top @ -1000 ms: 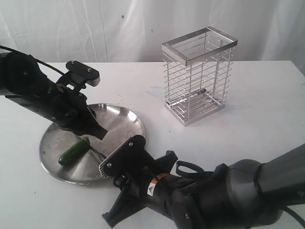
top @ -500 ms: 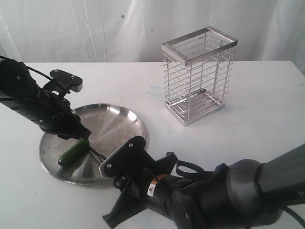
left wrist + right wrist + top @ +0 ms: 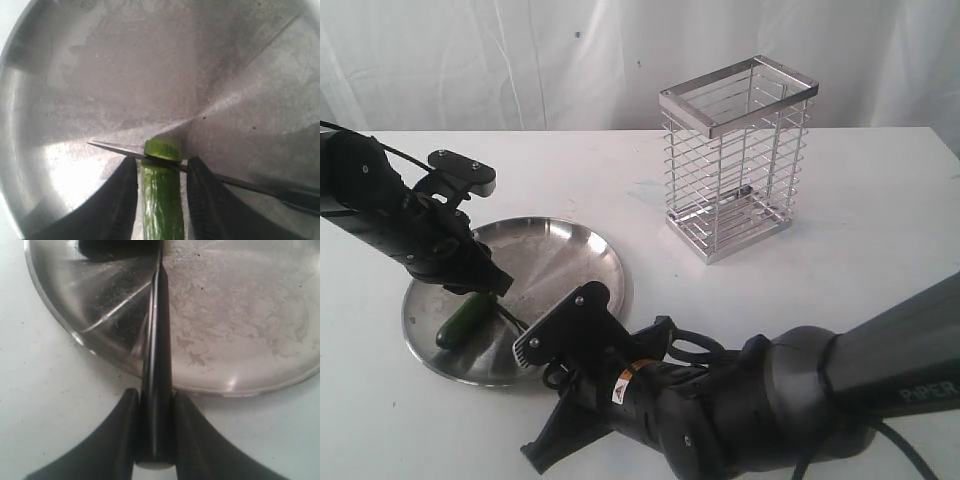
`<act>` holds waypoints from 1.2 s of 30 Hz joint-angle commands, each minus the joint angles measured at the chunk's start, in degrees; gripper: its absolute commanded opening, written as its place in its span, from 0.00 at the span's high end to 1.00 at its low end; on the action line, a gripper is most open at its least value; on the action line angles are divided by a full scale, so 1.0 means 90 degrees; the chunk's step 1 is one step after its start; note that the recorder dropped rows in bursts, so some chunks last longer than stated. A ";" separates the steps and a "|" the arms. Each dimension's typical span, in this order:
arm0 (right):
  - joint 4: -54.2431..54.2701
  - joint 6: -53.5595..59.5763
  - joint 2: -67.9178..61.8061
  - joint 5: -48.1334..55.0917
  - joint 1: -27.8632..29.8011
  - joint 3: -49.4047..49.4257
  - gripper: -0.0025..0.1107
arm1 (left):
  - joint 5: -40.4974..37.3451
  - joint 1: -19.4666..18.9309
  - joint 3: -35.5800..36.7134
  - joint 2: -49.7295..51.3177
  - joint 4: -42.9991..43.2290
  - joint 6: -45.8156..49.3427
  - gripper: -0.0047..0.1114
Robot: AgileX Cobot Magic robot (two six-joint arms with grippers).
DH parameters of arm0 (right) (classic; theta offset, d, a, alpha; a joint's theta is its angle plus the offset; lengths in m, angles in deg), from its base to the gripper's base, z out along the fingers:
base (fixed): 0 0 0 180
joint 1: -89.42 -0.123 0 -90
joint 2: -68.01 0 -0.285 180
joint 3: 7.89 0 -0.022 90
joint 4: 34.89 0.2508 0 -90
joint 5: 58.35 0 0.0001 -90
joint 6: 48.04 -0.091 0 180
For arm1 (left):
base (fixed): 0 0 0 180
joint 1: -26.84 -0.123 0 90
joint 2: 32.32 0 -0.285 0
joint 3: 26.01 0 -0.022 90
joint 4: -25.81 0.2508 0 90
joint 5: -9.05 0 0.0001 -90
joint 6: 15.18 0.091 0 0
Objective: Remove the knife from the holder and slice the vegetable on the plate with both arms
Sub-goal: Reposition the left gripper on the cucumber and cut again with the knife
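The vegetable [image 3: 463, 320], a short dark green piece, lies on the left part of the steel plate [image 3: 570, 250]. In the left wrist view the vegetable [image 3: 161, 200] sits between the fingers of my left gripper [image 3: 163, 164], which is open with a gap on each side. The knife [image 3: 112, 148] crosses the vegetable near its pale cut end, and its blade is sunk into the piece. My right gripper [image 3: 155, 394] is shut on the knife's black handle [image 3: 156, 370], just off the plate's near rim [image 3: 210, 387]. The wire holder [image 3: 735, 160] stands empty at the back right.
The bulky right arm [image 3: 720, 410] fills the front of the white table. The left arm [image 3: 380, 200] reaches in over the plate's left side. A white curtain hangs behind the table.
My left gripper has drawn back to the left over the plate and its fingers have spread off the vegetable. The vegetable has shifted slightly left. The right arm with the knife has edged left.
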 commanded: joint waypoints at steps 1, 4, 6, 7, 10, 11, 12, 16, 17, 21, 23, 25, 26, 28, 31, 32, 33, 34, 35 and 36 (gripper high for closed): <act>-0.0044 0.0040 -0.0018 0.0099 0.0007 -0.0031 0.98 | -0.0033 -0.0016 0.0014 -0.0019 -0.0037 -0.0013 0.62; -0.0044 0.0040 -0.0018 0.0099 0.0007 -0.0031 0.98 | -0.0020 -0.0016 0.0014 -0.0019 -0.0005 -0.0013 0.62; -0.0044 0.0040 -0.0018 0.0099 0.0007 -0.0031 0.98 | -0.0006 -0.0016 0.0014 -0.0019 0.0087 -0.0013 0.62; -0.0044 0.0040 -0.0018 0.0111 0.0007 -0.0031 0.98 | 0.0029 -0.0016 0.0014 -0.0019 0.0102 -0.0013 0.62; -0.0044 0.0040 -0.0018 0.0126 0.0007 -0.0031 0.98 | 0.0105 -0.0016 0.0014 -0.0019 0.0102 -0.0013 0.62; -0.0044 0.0040 -0.0018 0.0126 0.0007 -0.0031 0.98 | 0.0152 -0.0016 0.0014 -0.0019 0.0102 -0.0013 0.62; -0.0044 0.0040 -0.0018 0.0126 0.0007 -0.0031 0.98 | 0.0208 -0.0016 0.0014 -0.0019 0.0102 -0.0013 0.62; -0.0044 0.0040 -0.0018 0.0138 0.0007 -0.0031 0.98 | 0.0348 -0.0016 0.0014 -0.0019 0.0204 -0.0013 0.62; -0.0044 0.0040 -0.0018 0.0138 0.0007 -0.0031 0.98 | 0.0364 -0.0016 0.0014 -0.0019 0.0271 -0.0013 0.62; -0.0044 0.0040 -0.0018 0.0138 0.0007 -0.0031 0.98 | 0.0395 -0.0016 0.0014 -0.0019 0.0414 -0.0013 0.62; -0.0044 0.0040 -0.0018 0.0138 0.0007 -0.0031 0.98 | 0.0404 -0.0059 0.0014 -0.0019 0.0428 -0.0013 0.62; -0.0044 0.0040 -0.0018 0.0138 0.0007 -0.0031 0.98 | 0.0404 -0.0142 0.0014 -0.0019 0.0428 -0.0029 0.62; -0.0044 0.0040 -0.0018 0.0138 0.0007 -0.0031 0.98 | 0.0404 -0.0195 0.0014 -0.0019 0.0428 -0.0029 0.62; -0.0044 0.0040 -0.0018 0.0126 0.0007 -0.0031 0.98 | 0.0373 -0.0296 0.0014 -0.0019 0.0428 -0.0029 0.62; -0.0044 0.0040 -0.0018 0.0115 0.0007 -0.0031 0.98 | 0.0313 -0.0386 0.0014 -0.0019 0.0428 -0.0029 0.62; -0.0044 0.0040 -0.0018 0.0115 0.0007 -0.0031 0.98 | 0.0298 -0.0386 0.0014 -0.0019 0.0428 -0.0029 0.62; -0.0044 0.0040 -0.0018 0.0115 0.0007 -0.0031 0.98 | 0.0298 -0.0386 0.0014 -0.0019 0.0428 -0.0029 0.62; -0.0044 0.0040 -0.0018 0.0115 0.0007 -0.0031 0.98 | 0.0299 -0.0386 0.0014 0.0000 0.0428 -0.0029 0.62; -0.0044 0.0040 -0.0018 0.0115 0.0007 -0.0031 0.98 | 0.0299 -0.0386 0.0014 0.0027 0.0428 -0.0029 0.62; -0.0044 0.0040 -0.0018 0.0115 0.0007 -0.0031 0.98 | 0.0297 -0.0386 0.0014 0.0087 0.0428 -0.0029 0.62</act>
